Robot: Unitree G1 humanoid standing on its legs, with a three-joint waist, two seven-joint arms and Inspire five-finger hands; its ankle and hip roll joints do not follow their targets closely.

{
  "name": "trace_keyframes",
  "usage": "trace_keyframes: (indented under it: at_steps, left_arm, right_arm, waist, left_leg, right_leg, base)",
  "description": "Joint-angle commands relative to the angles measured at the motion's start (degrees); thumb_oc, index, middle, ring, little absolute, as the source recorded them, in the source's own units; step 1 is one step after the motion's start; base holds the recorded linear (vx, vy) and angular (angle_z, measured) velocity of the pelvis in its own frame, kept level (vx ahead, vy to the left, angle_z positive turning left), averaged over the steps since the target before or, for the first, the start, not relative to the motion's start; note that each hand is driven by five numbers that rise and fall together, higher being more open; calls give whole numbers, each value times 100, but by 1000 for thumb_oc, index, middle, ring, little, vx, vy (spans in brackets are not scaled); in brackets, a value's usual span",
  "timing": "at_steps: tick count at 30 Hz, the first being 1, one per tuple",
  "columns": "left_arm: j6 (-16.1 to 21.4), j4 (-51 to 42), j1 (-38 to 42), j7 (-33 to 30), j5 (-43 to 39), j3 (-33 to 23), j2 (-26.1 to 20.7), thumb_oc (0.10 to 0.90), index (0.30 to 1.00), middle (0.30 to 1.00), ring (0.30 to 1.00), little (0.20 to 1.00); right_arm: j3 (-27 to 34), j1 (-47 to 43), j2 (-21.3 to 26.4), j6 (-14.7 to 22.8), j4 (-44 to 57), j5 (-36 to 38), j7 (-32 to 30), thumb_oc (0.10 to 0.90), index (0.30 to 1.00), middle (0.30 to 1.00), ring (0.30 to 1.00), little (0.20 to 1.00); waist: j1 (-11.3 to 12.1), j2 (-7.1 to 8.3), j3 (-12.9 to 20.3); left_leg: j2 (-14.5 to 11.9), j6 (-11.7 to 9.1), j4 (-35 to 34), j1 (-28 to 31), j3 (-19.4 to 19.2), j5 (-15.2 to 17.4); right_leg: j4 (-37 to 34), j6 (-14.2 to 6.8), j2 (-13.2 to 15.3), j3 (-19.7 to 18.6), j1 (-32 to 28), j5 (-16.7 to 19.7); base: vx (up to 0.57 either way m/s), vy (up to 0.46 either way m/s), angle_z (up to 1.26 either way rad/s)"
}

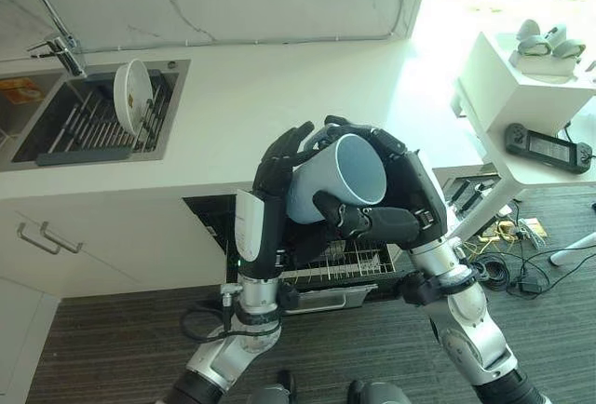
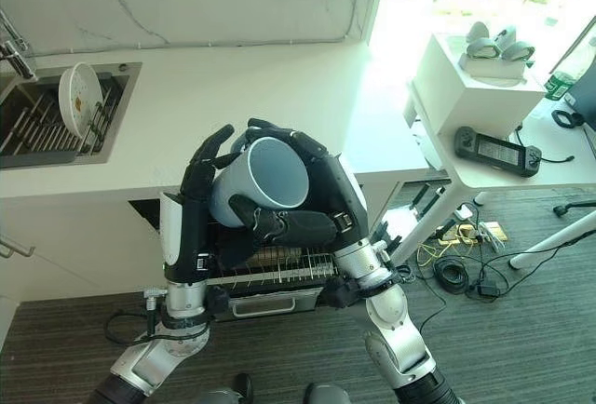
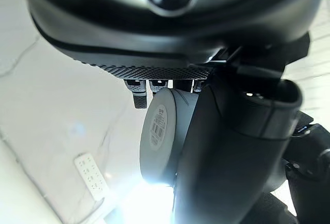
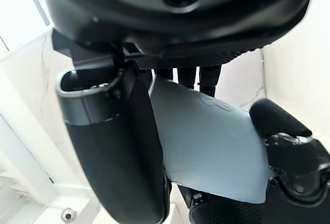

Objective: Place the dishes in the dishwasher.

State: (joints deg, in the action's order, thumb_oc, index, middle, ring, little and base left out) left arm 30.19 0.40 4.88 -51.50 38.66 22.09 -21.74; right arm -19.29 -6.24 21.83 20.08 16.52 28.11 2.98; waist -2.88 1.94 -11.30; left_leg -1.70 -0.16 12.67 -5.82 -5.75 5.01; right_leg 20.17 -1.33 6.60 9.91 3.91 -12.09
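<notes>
Mug (image 1: 337, 179), pale blue and tilted, is hanging above the open dishwasher rack (image 1: 340, 262), right hand (image 1: 396, 201) curling around it while left hand (image 1: 272, 195) is bracing with straight fingers; a loosening grasp risks dropping it.

mug (image 1: 340, 176) pale blue, tilted, mouth toward camera, held above open dishwasher rack (image 1: 340, 264) | right hand (image 1: 396, 208) curled round mug, thumb across its front | left hand (image 1: 270, 195) fingers straight against mug's left side | white plate (image 1: 132, 95) upright in sink (image 1: 172, 111) rack, far left
</notes>
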Motion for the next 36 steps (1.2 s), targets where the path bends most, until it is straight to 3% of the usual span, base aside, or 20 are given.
trace_keyframes:
  at_steps: [1, 3, 4, 6, 8, 9, 10, 14, 16, 19, 22, 29, 34, 36]
  left_arm:
    - [-146, -623, -180, 322, -1064, -1668, -714, 800, 900, 900, 900, 900]
    - [-90, -763, -131, 1080, -1233, -1616, -880, 800, 900, 900, 900, 900]
    - [-100, -934, -117, 1147, -1377, -1621, -950, 800, 900, 900, 900, 900]
    - [-73, -1053, -85, 1548, -2166, -1717, -1010, 800, 900, 900, 900, 900]
    - [-266, -1154, -99, 2064, -2113, -1853, -1080, 800, 900, 900, 900, 900]
    - [-637, -1298, -159, 1957, -1717, -1936, -1210, 800, 900, 900, 900, 900]
    - [-689, -1356, -198, 1904, -1692, -2005, -1275, 800, 900, 900, 900, 900]
    - [-622, -1509, -342, 1976, -1603, -2437, -1474, 800, 900, 900, 900, 900]
    - [-550, -1540, -410, 2160, -2124, -2621, -1535, 800, 900, 900, 900, 900]
    - [-383, -1549, -372, 2366, -2527, -2558, -1389, 800, 900, 900, 900, 900]
    - [-396, -1611, -361, 2425, -2485, -2471, -1139, 800, 900, 900, 900, 900]
    - [-586, -1428, -377, 2158, -2451, -2552, -1049, 800, 900, 900, 900, 900]
    - [-196, -1374, -484, 2950, -2972, -2501, -1010, 800, 900, 900, 900, 900]
    - [-167, -1408, -587, 2960, -3145, -2534, -957, 800, 900, 900, 900, 900]
  right_arm:
    - [2539, 111, 452, 1107, -132, 499, -1397, 400, 300, 300, 300, 300]
    - [2557, 114, 504, 1072, -143, 511, -1180, 400, 300, 300, 300, 300]
    - [2562, 95, 550, 1046, -149, 480, -1129, 400, 300, 300, 300, 300]
    - [2539, 32, 613, 992, -206, 390, -1121, 400, 300, 300, 300, 300]
    - [2493, -19, 635, 955, -211, 293, -1136, 400, 300, 300, 300, 300]
    - [2531, -17, 668, 906, -157, 268, -1104, 400, 300, 300, 300, 300]
    - [2552, -13, 687, 882, -128, 271, -1094, 400, 300, 300, 300, 300]
    - [2631, -18, 720, 780, -80, 343, -1008, 400, 300, 300, 300, 300]
    - [2630, -17, 712, 763, -71, 394, -969, 400, 300, 300, 300, 300]
    - [2550, -36, 637, 744, -61, 434, -924, 400, 300, 300, 300, 300]
    - [2509, -58, 537, 763, -96, 341, -891, 400, 300, 300, 300, 300]
    - [2495, -23, 548, 543, -149, 514, -724, 400, 300, 300, 300, 300]
    - [2374, 100, 451, 162, -259, 623, -299, 400, 300, 300, 300, 300]
    - [2318, 189, 417, 46, -341, 645, -103, 400, 300, 300, 300, 300]
  waist:
    - [55, -106, 468]
    - [50, -139, 462]
    - [66, -165, 451]
    - [110, -207, 459]
    - [130, -232, 468]
    - [145, -240, 466]
    - [159, -242, 470]
    - [203, -261, 484]
    - [224, -263, 495]
    - [234, -258, 499]
    - [261, -243, 508]
    - [253, -207, 526]
    - [252, -211, 515]
    - [266, -206, 507]
  left_leg:
    - [-521, -230, 452, 262, 35, 1004]
    - [-524, -230, 452, 249, 32, 995]
    - [-523, -232, 452, 238, 45, 991]
    - [-515, -235, 452, 226, 70, 985]
    - [-506, -238, 452, 214, 87, 972]
    - [-503, -243, 452, 208, 101, 968]
    - [-501, -244, 452, 201, 110, 968]
    - [-503, -259, 452, 173, 128, 955]
    - [-505, -265, 452, 161, 131, 950]
    - [-496, -262, 452, 152, 156, 950]
    - [-487, -257, 452, 139, 179, 955]
    - [-491, -268, 452, 145, 172, 950]
    - [-504, -280, 452, 130, 165, 940]
    - [-498, -280, 452, 118, 170, 944]
  right_leg:
    - [-298, -704, 231, -422, -125, -4]
    - [-298, -716, 237, -421, -109, -5]
    - [-298, -727, 252, -404, -104, -6]
    - [-298, -747, 269, -387, -101, -16]
    - [-298, -756, 265, -389, -91, -14]
    - [-298, -761, 278, -366, -87, -11]
    - [-298, -763, 288, -353, -87, -15]
    - [-298, -782, 318, -320, -62, -15]
    - [-298, -786, 334, -295, -50, -13]
    - [-298, -786, 343, -280, -45, -6]
    - [-298, -780, 348, -262, -48, -14]
    - [-298, -762, 332, -269, -53, -22]
    - [-298, -754, 337, -250, -37, -23]
    - [-298, -751, 343, -237, -33, -28]
  base:
    - [-32, 33, -1]
    - [-40, 39, 1]
    - [-42, 42, 0]
    - [-25, 36, 0]
    - [0, 0, 0]
    - [0, 0, 0]
    - [0, 0, 0]
    - [-18, 7, 3]
    - [-29, 9, 5]
    - [0, 0, 0]
    - [-2, -2, 1]
    - [2, -5, 3]
    - [0, 0, 0]
    - [0, 0, 0]
